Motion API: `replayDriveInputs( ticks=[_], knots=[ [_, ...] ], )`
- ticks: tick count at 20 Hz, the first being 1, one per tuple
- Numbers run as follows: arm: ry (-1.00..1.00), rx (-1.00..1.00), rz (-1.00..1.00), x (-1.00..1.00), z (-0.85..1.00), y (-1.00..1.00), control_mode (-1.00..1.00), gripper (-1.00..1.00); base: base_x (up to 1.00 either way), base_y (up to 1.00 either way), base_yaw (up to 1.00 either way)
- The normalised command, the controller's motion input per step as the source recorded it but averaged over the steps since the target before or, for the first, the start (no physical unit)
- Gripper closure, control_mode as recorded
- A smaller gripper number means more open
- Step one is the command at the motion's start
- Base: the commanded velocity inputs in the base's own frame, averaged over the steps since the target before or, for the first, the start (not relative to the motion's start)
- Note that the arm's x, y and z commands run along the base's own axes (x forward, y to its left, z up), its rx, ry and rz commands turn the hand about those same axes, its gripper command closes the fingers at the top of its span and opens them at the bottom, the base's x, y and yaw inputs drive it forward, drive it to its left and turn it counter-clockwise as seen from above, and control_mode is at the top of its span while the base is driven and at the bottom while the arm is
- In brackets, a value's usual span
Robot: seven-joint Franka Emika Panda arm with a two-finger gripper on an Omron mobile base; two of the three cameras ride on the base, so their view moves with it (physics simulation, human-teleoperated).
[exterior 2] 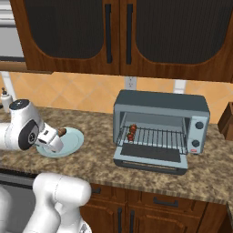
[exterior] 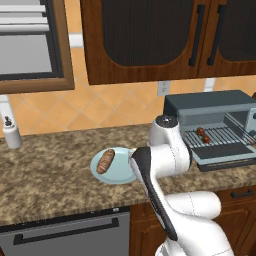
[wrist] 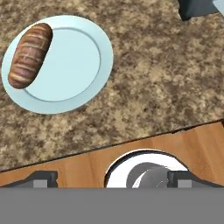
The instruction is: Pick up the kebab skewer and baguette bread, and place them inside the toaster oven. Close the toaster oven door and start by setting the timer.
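A granite kitchen counter (exterior: 60, 170) holds a pale blue plate (wrist: 83, 65) and, to its right, a grey-blue toaster oven (exterior 2: 161, 129). The oven door (exterior 2: 150, 159) lies folded down and open. A kebab skewer (exterior 2: 132, 131) with dark red chunks rests on the wire rack inside, near the rack's left end. A tan, striped baguette (wrist: 29, 54) lies on the plate's rim, on the left edge in the hand view. The white robot arm bends over the counter's front edge beside the plate. Its gripper (wrist: 111, 179) hangs above the counter edge, apart from the bread, with its two dark fingertips (wrist: 43, 178) spread wide and nothing between them.
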Motion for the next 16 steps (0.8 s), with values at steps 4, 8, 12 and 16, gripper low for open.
replayDriveInputs(
  ticks=[4, 8, 12, 16],
  knots=[
    [0.17, 0.09, 0.07, 0.69, 0.00, 0.93, -1.00, -1.00, 0.00, 0.00, 0.00],
    [0.10, 0.12, 0.06, 0.78, -0.04, 0.63, -1.00, -1.00, 0.00, 0.00, 0.00],
    [0.04, 0.11, 0.05, 0.58, -0.20, 0.30, -1.00, -1.00, 0.00, 0.00, 0.00],
    [0.00, 0.05, 0.02, 0.47, -0.29, 0.29, -1.00, -1.00, 0.00, 0.00, 0.00]
  ],
)
